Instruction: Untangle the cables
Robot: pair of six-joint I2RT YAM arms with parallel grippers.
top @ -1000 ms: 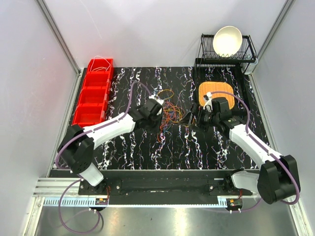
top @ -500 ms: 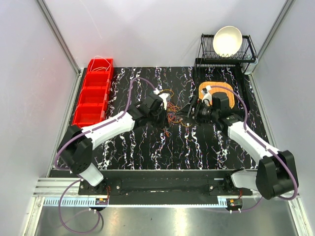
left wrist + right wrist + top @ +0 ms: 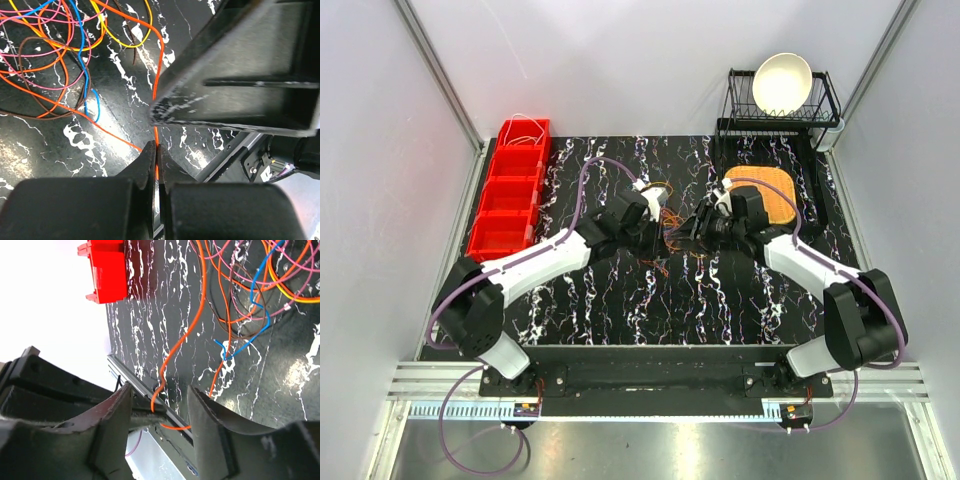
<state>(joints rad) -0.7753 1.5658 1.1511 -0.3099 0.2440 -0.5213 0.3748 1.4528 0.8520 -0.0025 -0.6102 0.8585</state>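
Pinching orange cable (image 3: 156, 135) tight in my left fingers (image 3: 151, 162); my right fingers (image 3: 680, 232), half open, straddle it: close squarely, then pull slowly.

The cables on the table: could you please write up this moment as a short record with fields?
cables: tangled loops of many colours, lying on the black table
left end effector: shut on an orange cable
right end effector: open, with the orange cable running between its fingers
arms: both reach in and meet at the tangle
red bins: a row at the table's far left
bowl: white, propped in the rack at the far right
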